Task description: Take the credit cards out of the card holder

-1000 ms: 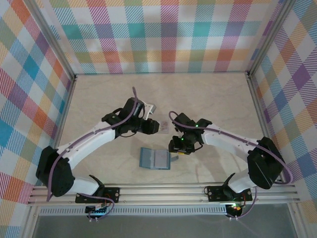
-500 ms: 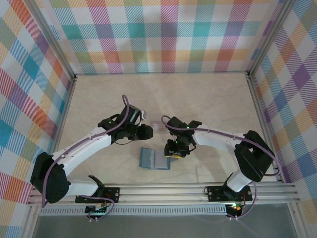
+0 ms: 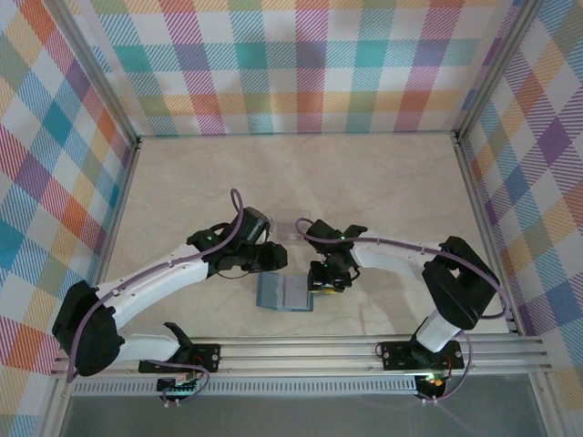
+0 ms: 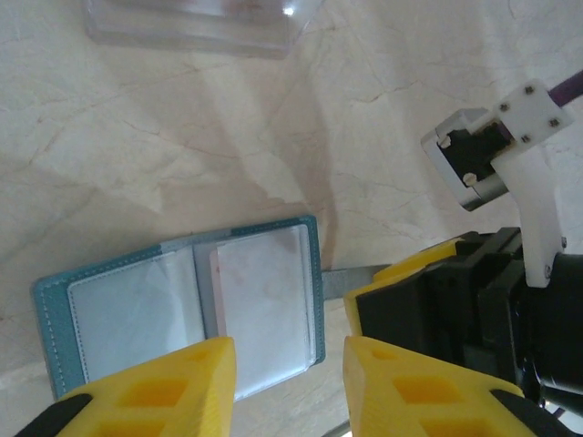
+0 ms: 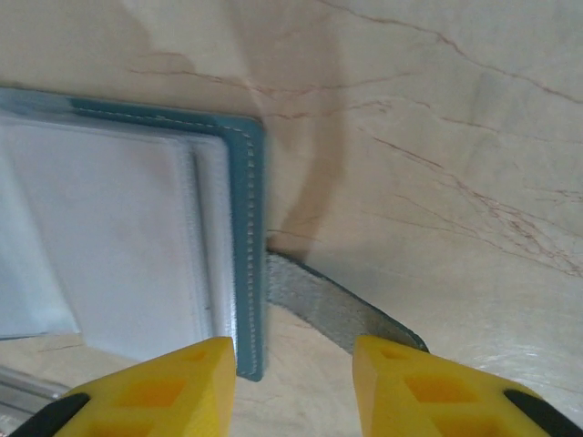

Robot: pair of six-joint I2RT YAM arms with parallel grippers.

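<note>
As one card holder [image 4: 53,308] gapes, one card [image 4: 264,305] showing

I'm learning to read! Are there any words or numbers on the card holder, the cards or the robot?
No text can be read.
Holder: no lettering shows.
Card in the holder: faint pinkish marks, too blurred to read.
Loose card: a reddish smudge, too blurred to read.
</note>
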